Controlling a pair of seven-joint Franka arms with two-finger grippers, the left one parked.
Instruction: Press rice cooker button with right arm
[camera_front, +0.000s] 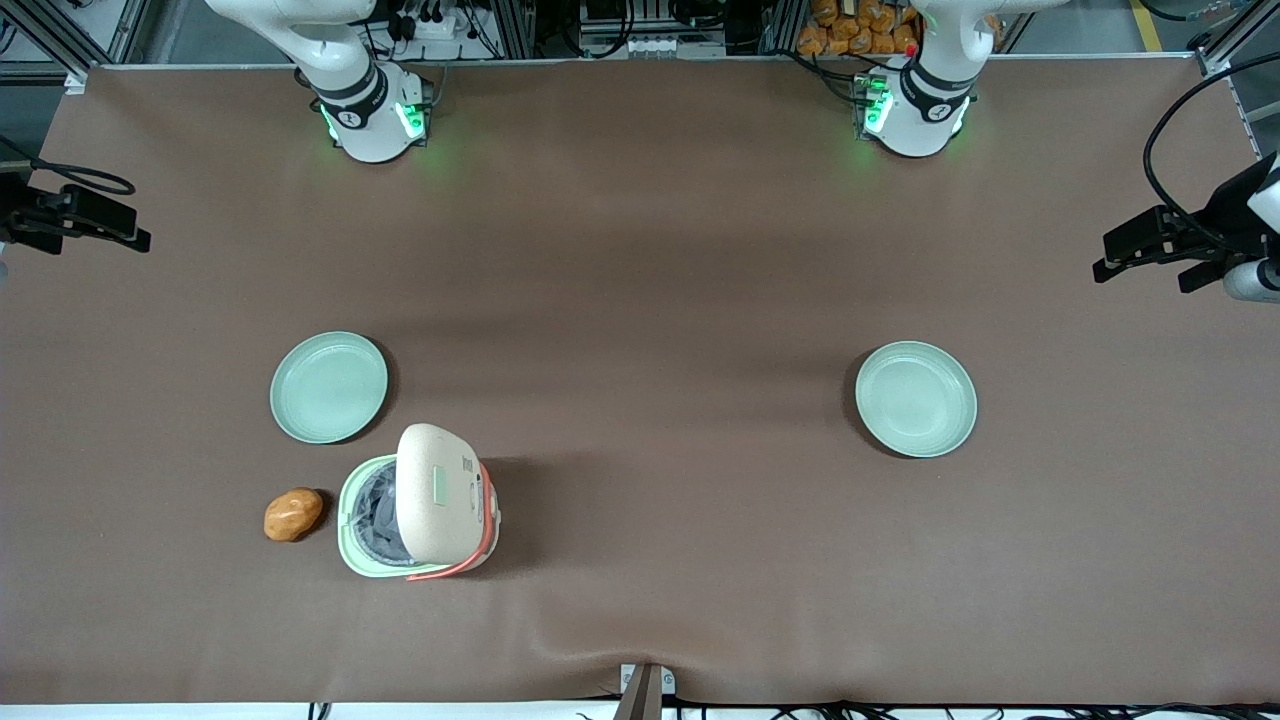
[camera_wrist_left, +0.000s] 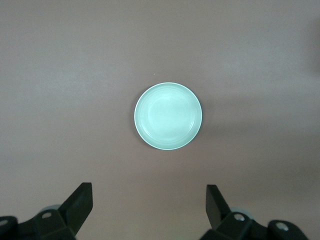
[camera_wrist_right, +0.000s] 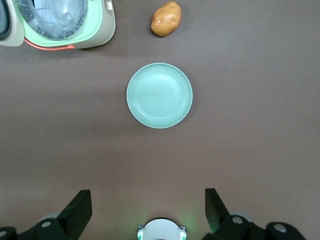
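The rice cooker (camera_front: 420, 505) stands near the front camera, toward the working arm's end of the table. Its cream lid (camera_front: 437, 492) is swung up, and the pale green body rim and the inner pot show. The button (camera_front: 440, 487) is a small pale green pad on the lid. The right arm (camera_front: 350, 90) rises from its base and leaves the front view. My gripper (camera_wrist_right: 147, 212) is open and empty, high above the table near the arm's base (camera_wrist_right: 161, 231). The wrist view shows the cooker (camera_wrist_right: 65, 25) open; the button is hidden there.
A pale green plate (camera_front: 328, 387) (camera_wrist_right: 159, 95) lies between the arm's base and the cooker. A brown potato (camera_front: 293, 514) (camera_wrist_right: 166, 19) lies beside the cooker. Another plate (camera_front: 916, 398) (camera_wrist_left: 168, 116) lies toward the parked arm's end.
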